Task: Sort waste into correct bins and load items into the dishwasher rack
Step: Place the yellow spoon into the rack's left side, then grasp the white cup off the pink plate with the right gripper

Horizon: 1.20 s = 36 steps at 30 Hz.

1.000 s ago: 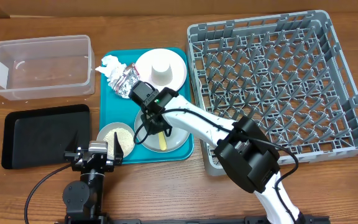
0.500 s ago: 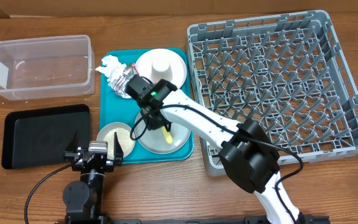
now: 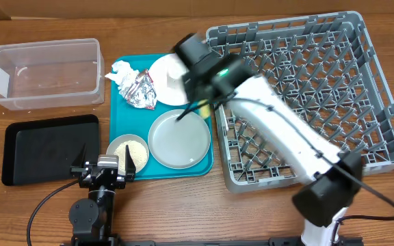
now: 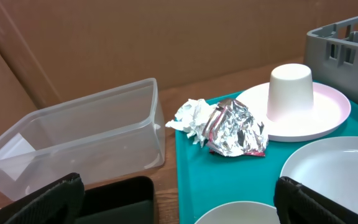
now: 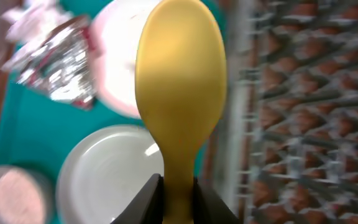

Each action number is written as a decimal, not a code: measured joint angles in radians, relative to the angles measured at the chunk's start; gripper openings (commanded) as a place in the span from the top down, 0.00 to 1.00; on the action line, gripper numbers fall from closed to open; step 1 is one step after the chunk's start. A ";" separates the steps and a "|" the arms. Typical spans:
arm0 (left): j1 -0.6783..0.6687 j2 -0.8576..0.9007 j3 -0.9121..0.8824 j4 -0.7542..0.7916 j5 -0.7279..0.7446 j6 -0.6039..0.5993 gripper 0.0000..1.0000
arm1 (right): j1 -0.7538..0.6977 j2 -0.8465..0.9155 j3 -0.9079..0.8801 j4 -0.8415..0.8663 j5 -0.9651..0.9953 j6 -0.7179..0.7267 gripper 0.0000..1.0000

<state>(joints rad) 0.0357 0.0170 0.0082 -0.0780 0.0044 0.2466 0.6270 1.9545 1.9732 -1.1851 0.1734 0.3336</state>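
Observation:
My right gripper (image 3: 194, 102) is shut on the yellow spoon (image 5: 179, 93) and holds it in the air between the pale grey-blue plate (image 3: 178, 140) and the left edge of the dishwasher rack (image 3: 306, 96). The white plate (image 3: 164, 80) with the upturned white cup (image 4: 291, 92) is partly hidden under the right arm. The napkin (image 3: 120, 70) and foil wrapper (image 3: 139, 90) lie on the teal tray (image 3: 132, 117). The small bowl (image 3: 127, 152) holds rice-like grains. My left gripper (image 4: 179, 205) is open and empty, low at the tray's front left. The fork is out of view.
The clear tub (image 3: 46, 72) stands at the back left with the black tray (image 3: 50, 147) in front of it. The right arm stretches across the rack from its front edge towards its back left corner. A brown cardboard wall runs behind the table.
My right gripper has lifted the yellow spoon off the grey-blue plate and swung back and to the right, towards the rack's left edge. The left arm has not moved.

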 measured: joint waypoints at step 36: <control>0.000 0.000 0.000 0.000 0.000 0.000 0.00 | 0.018 0.075 0.052 0.138 -0.194 -0.161 0.41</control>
<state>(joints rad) 0.0357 0.0170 0.0082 -0.0780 0.0044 0.2466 0.6445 2.0293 2.0254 -1.0466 -0.0208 0.1722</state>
